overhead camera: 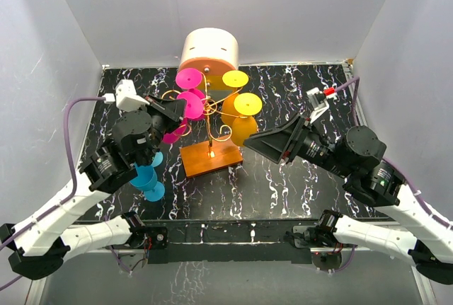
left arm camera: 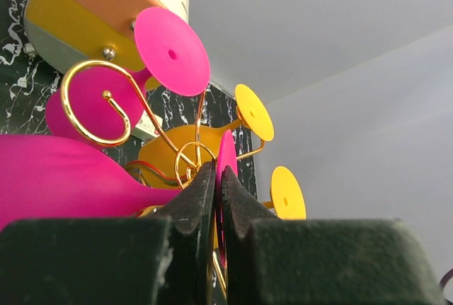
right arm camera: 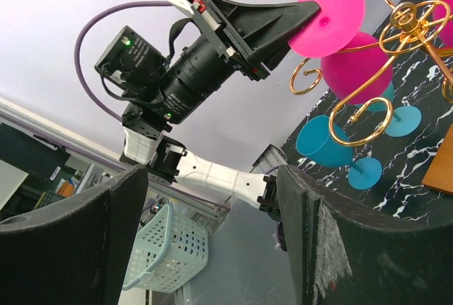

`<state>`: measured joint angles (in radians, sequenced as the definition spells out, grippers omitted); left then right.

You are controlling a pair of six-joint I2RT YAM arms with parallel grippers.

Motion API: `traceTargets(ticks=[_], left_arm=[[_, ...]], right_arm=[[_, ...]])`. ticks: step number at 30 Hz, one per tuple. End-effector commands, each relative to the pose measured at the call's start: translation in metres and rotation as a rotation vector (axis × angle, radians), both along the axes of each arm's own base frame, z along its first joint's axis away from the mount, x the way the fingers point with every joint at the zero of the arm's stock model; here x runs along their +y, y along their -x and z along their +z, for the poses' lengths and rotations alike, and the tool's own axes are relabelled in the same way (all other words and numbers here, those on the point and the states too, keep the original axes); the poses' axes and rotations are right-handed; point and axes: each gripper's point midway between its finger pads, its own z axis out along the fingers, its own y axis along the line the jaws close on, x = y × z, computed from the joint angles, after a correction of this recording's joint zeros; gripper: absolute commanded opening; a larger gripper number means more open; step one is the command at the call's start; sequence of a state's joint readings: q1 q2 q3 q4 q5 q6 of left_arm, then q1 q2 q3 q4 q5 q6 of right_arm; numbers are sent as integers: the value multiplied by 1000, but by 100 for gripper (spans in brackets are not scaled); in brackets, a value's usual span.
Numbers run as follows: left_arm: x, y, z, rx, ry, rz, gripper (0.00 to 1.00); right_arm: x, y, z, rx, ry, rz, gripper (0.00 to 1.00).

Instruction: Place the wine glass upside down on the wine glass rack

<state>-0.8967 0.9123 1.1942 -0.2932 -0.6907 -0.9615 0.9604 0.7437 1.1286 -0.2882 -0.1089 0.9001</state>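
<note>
On the counter (overhead camera: 283, 177): black top with white veining.
Cylinder (overhead camera: 209, 50): cream and orange, at the back, centre.
Wine glass rack (overhead camera: 210, 158): gold wire scrolls on an orange base, in front of the cylinder; two yellow glasses (overhead camera: 248, 103) and another pink glass (overhead camera: 189, 77) on its arms.
Wine glass (left arm camera: 64, 177): pink, at the rack's left side, by the scroll arms.
Left claw (left arm camera: 218, 177): clamped on that glass's foot disc.
Right claw (overhead camera: 249, 144): spread wide, empty, just right of the rack.
Blue glasses (overhead camera: 148, 177): two, beside the left arm.
</note>
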Motion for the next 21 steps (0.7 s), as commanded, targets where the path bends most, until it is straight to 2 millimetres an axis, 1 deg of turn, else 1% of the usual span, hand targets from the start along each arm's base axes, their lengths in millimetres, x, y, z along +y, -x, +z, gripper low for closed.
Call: traceTargets(ticks=[1, 3, 9, 12, 15, 18, 21], left_arm=[[-6, -7, 8, -22, 41, -7, 0], [-8, -11, 5, -11, 40, -17, 0], [-1, -29, 2, 15, 70, -31, 0], [0, -38, 1, 27, 89, -60, 0], [-4, -43, 0, 26, 74, -81, 0], [1, -46, -2, 23, 50, -67, 0], [7, -48, 3, -1, 39, -57, 0]], right_arm=[[-6, 2, 16, -28, -53, -11, 72], [-6, 3, 16, -26, -54, -9, 72], [-8, 3, 16, -26, -57, -10, 73], [-7, 1, 13, -19, -50, -17, 73], [-6, 1, 12, -16, -48, -17, 73], [-6, 0, 10, -15, -47, -21, 73], [-5, -1, 5, -4, -43, -23, 73]])
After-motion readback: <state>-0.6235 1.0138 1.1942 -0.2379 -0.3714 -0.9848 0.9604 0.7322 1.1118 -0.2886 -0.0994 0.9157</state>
